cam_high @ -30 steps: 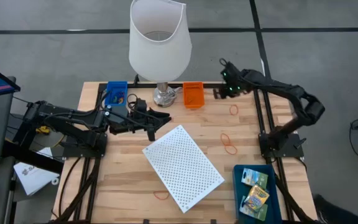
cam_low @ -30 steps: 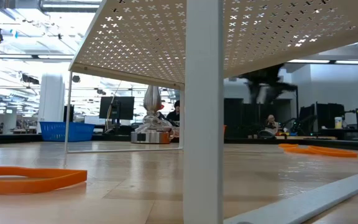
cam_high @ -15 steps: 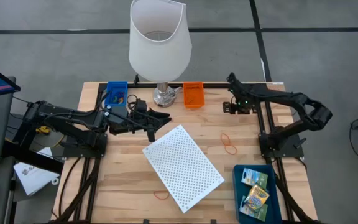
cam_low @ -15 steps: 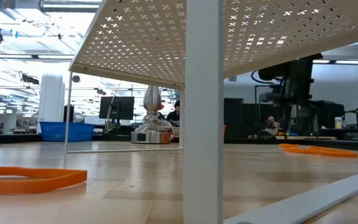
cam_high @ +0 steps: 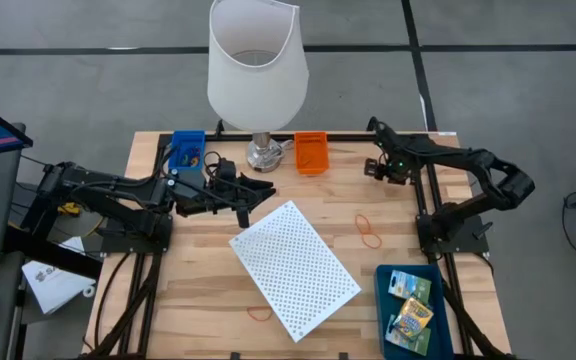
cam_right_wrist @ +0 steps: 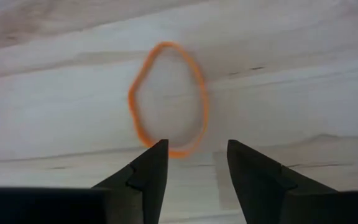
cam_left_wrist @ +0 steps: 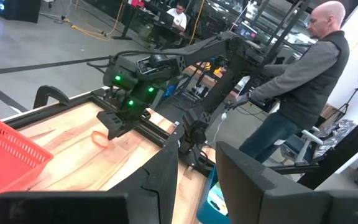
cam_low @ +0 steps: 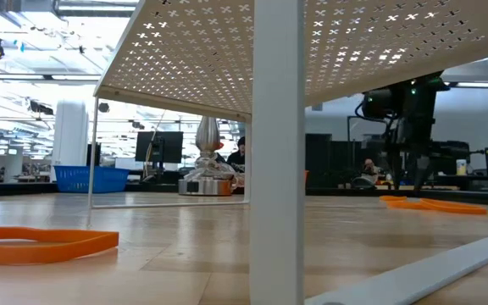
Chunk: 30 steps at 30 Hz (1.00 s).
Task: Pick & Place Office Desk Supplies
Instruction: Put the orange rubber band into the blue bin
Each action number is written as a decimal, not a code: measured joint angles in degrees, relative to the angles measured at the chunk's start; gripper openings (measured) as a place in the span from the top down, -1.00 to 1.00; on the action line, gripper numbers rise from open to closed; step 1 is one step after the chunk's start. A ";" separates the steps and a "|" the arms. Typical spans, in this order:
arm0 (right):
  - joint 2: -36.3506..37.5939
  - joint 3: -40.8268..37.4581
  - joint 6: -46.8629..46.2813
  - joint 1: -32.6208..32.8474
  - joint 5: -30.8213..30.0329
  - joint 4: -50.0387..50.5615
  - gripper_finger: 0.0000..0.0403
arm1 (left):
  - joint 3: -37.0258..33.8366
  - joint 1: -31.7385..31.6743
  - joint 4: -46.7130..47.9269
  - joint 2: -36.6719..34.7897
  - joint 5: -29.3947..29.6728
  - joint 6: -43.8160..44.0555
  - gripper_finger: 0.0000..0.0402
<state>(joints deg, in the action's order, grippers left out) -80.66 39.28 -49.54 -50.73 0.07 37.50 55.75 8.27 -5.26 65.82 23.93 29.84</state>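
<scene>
Rubber band under right tool: orange loop (cam_right_wrist: 168, 99) lying flat on the table (cam_high: 198, 290) near the far right corner, one end of it between the tool's two fingertips.
Right tool (cam_right_wrist: 192, 155): pointing down at the table just above that band, fingers parted with a clear gap, holding nothing; seen in the high view at (cam_high: 386, 168).
Left tool (cam_high: 258, 187): over the left half of the table near the lamp base (cam_high: 262, 153), fingers part open with a gap between them, nothing in them.
Other rubber bands: an orange pair (cam_high: 368, 232) right of the white perforated panel (cam_high: 294, 268); one more (cam_high: 259, 313) by the panel's near edge.
Bins: blue basket (cam_high: 187, 148) and orange basket (cam_high: 311, 152) on either side of the lamp base.
Printed boxes: three (cam_high: 411, 303) lying in the blue tray (cam_high: 386, 312) at the near right corner.
Room: a person (cam_left_wrist: 303, 87) stands beyond the table.
</scene>
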 joint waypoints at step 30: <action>1.05 -0.16 6.23 5.30 -2.84 -3.68 0.98 | 0.00 0.04 -0.35 0.00 -1.31 -0.45 0.48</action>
<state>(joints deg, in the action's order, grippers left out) -79.61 39.12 -43.31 -45.43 -2.77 33.83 55.75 8.32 -5.61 65.82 22.62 29.39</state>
